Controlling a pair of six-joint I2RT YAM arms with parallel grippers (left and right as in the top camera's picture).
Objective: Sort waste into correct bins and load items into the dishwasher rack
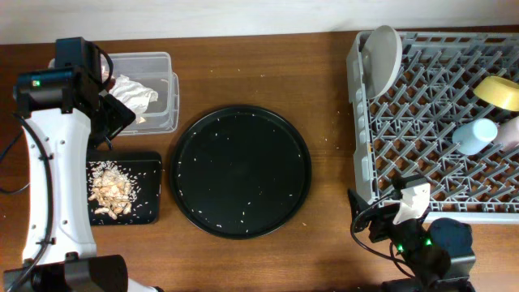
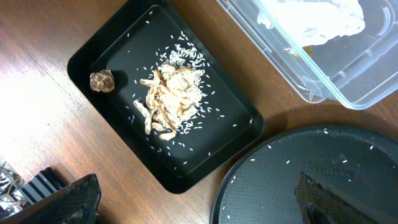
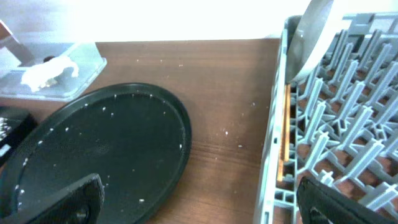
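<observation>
- Food scraps (image 2: pixel 166 102) and a crumpled brownish wrapper (image 2: pixel 102 81) lay in the left-edge black tray (image 2: pixel 121 53); the overhead view hid the wrapper.
- Left gripper (image 2: pixel 198 186) and right gripper (image 3: pixel 199 186) gaped wide, empty.

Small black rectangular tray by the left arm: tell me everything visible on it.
The rectangular tray is shallow, glossy black and plastic-looking, with rounded corners and a low raised rim. It lies flat on the wooden table, beside the clear tub and the round tray, with wood showing between. Inside are a heap of beige scraps, scattered white grains and a small brown lump near one corner.
</observation>
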